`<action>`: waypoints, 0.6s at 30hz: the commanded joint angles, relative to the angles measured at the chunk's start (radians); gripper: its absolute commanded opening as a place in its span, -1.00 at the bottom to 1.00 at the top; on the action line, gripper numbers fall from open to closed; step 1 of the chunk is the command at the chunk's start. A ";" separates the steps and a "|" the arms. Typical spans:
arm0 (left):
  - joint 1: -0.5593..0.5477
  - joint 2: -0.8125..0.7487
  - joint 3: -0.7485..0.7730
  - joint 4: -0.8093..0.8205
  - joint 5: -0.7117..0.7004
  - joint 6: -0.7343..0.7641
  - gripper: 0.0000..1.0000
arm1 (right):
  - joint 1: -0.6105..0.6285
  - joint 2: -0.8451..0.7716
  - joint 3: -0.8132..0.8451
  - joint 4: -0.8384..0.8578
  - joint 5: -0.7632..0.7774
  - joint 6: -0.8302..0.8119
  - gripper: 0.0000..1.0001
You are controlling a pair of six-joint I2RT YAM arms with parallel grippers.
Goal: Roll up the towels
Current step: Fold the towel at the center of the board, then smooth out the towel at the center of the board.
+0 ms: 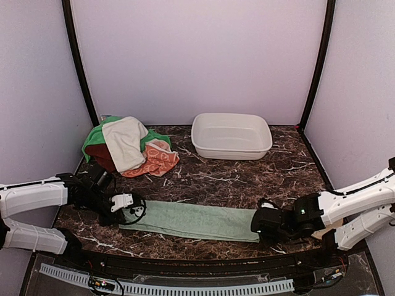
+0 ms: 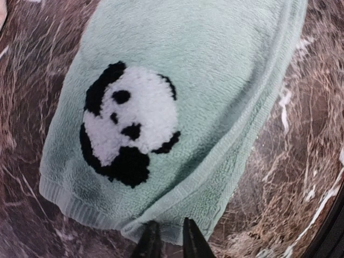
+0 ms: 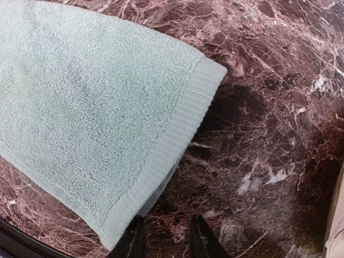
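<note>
While the sage-green towel (image 1: 191, 220) lay flat and unrolled along the near edge of the marble table (image 1: 247, 179), both arms were low at its two ends. At the left end, the left gripper (image 1: 126, 206) sat at the towel's short hem; the left wrist view showed its jaws parted by a narrow gap, tips at the hem's edge, with cloth seen between them. A black-and-white panda motif (image 2: 129, 129) was woven into that end. At the rear left, well apart, a cream-white towel (image 1: 125, 142) lay heaped over a bright green one (image 1: 95, 139) and an orange patterned one (image 1: 157, 159). A white basin (image 1: 231, 135) stood at the rear, right of centre. At the right end, the right gripper (image 1: 262, 223) was open over bare marble, its left finger just beside the towel's corner, gripping nothing.
</note>
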 commanded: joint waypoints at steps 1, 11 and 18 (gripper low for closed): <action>-0.002 -0.029 0.028 -0.084 0.037 0.009 -0.43 | 0.027 -0.061 0.013 -0.032 -0.008 0.008 -0.29; -0.001 -0.051 0.134 -0.157 0.025 0.063 -0.15 | -0.060 -0.191 0.156 -0.119 -0.028 -0.073 0.04; -0.002 0.035 0.249 -0.113 0.046 0.039 -0.16 | -0.193 -0.086 0.122 0.119 -0.137 -0.107 -0.19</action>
